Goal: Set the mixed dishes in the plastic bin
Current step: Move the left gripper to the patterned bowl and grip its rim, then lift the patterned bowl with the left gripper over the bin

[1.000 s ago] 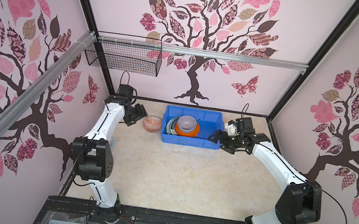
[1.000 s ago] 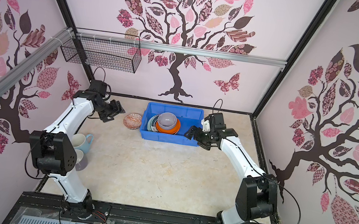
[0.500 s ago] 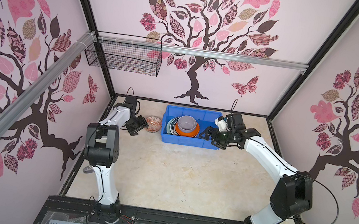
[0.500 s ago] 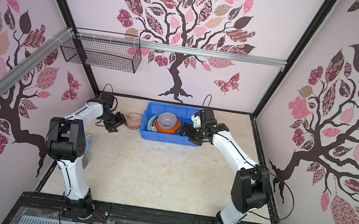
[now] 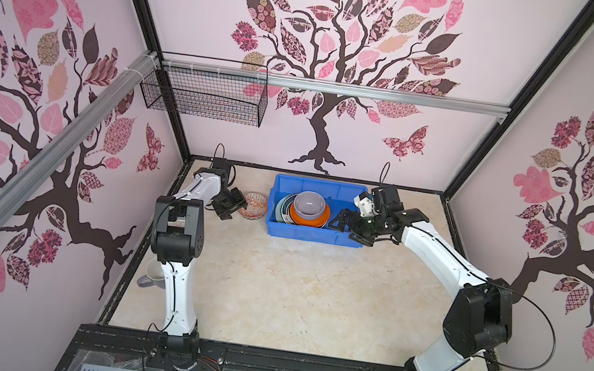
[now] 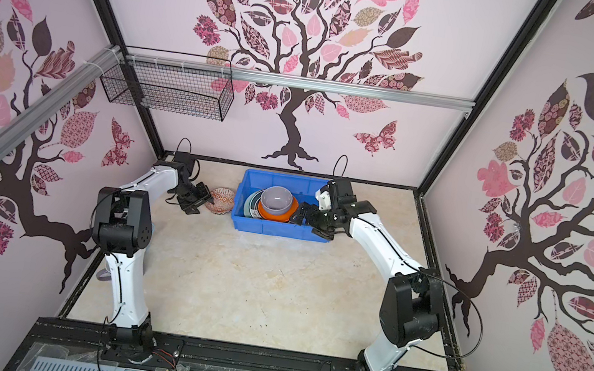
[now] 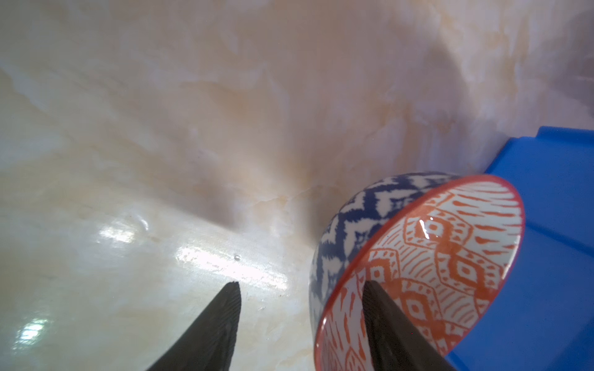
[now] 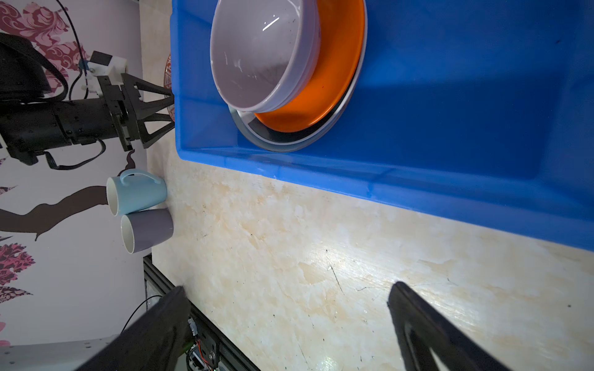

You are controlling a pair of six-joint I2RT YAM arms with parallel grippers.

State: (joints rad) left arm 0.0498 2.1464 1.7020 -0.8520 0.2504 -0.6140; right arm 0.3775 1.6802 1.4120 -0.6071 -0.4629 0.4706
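The orange-patterned bowl [image 5: 253,206] [image 6: 222,199] sits upright on the table just left of the blue plastic bin [image 5: 313,235] [image 6: 280,230]. My left gripper [image 5: 233,204] [image 7: 302,284] is open and straddles the bowl's [image 7: 418,257] rim: one finger inside, the other outside with a gap to the wall. In the bin [image 8: 450,96] the lavender bowl [image 5: 308,203] [image 8: 257,54] sits on the orange plate [image 5: 312,220] [image 8: 334,74], with other plates stacked below. My right gripper [image 5: 347,227] [image 8: 287,289] hangs open and empty by the bin's right front part.
Two mugs, light blue [image 8: 138,191] and lavender [image 8: 148,229], lie at the table's left edge; one mug [image 5: 152,274] shows behind the left arm. A black wire basket [image 5: 204,97] hangs on the back left wall. Walls close in on three sides.
My left gripper has come down and right onto the patterned bowl's rim, its jaws narrowing. My right gripper has shifted left toward the bin, still wide open.
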